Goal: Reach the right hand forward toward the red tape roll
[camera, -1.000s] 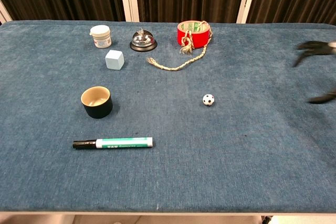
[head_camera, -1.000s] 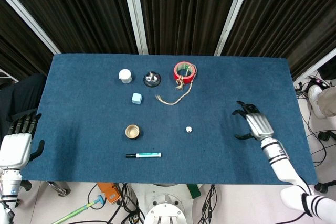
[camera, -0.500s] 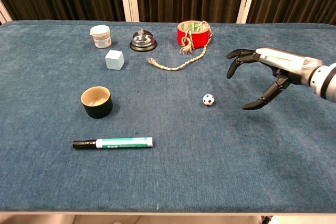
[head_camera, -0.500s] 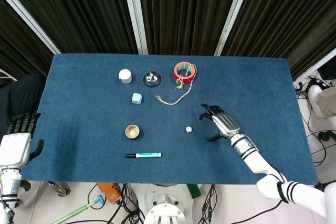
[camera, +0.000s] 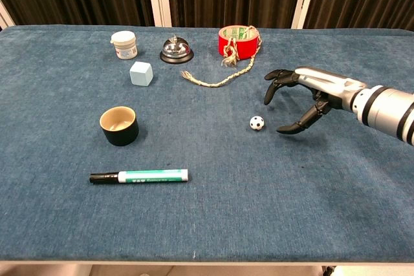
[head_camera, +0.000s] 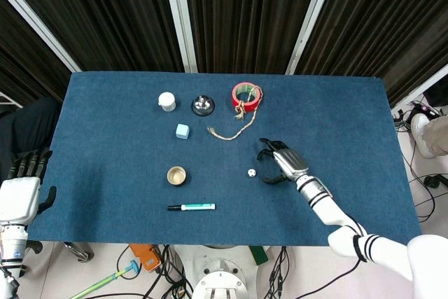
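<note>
The right hand [camera: 304, 98] is held over the middle of the table [head_camera: 105, 138], fingers spread and curled a bit, nothing grasped. A tiny soccer ball [camera: 257, 123] is parked just beside its fingertips, not touched. The red tape roll [camera: 237, 39] is found near the table's far edge, about centre, well apart from that hand, with a piece of rope [camera: 220, 79] draped over it and trailed onto the cloth. A silver bell [camera: 176, 50] and a white jar [camera: 124, 44] are lined up along that far edge too, a pale blue cube [camera: 141, 73] just in front. A dark cup [camera: 119, 125] and a green marker [camera: 139, 176] are placed nearer the front edge. The left hand [head_camera: 22, 190] is seen off the table's left edge, fingers loosely apart, nothing held.
</note>
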Robot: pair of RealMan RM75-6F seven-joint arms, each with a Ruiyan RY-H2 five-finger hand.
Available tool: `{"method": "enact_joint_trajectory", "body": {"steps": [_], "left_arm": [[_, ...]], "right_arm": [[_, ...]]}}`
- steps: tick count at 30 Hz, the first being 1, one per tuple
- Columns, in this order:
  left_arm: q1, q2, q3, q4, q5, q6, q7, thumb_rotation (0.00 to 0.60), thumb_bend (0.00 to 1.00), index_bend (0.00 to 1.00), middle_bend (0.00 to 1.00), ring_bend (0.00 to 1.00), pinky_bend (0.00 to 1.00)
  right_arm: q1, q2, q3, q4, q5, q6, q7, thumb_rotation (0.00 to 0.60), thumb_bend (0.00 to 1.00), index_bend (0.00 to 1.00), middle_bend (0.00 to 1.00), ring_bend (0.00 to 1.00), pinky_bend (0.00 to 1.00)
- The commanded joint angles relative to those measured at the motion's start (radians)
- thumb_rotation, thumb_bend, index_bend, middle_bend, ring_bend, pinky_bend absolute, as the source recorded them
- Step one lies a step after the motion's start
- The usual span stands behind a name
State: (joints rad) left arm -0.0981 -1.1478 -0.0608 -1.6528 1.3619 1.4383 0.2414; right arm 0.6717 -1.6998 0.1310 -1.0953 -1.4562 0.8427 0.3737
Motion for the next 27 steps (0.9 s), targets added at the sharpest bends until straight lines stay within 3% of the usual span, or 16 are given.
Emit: {"method": "enact_joint_trajectory", "body": {"steps": [1,27], "left_arm": [[0.0,0.0,0.0,-0.001,-0.001,-0.001,0.001,0.6,0.41,0.02,0.0,0.02,0.09],[-0.001,0.002,-0.002,-0.006,-0.018,-0.003,0.021,0.6,0.41,0.02,0.0,0.02,0.09]], "right_arm": [[0.009,-0.007,-0.005,0.007,-0.005,-0.005,0.012,0.6,0.33,0.44,0.11,0.16,0.13],[0.065,-0.055,-0.024,0.063,-0.003,-0.032,0.098,0.6,0.42,0.53,0.11,0.16,0.14]]}}
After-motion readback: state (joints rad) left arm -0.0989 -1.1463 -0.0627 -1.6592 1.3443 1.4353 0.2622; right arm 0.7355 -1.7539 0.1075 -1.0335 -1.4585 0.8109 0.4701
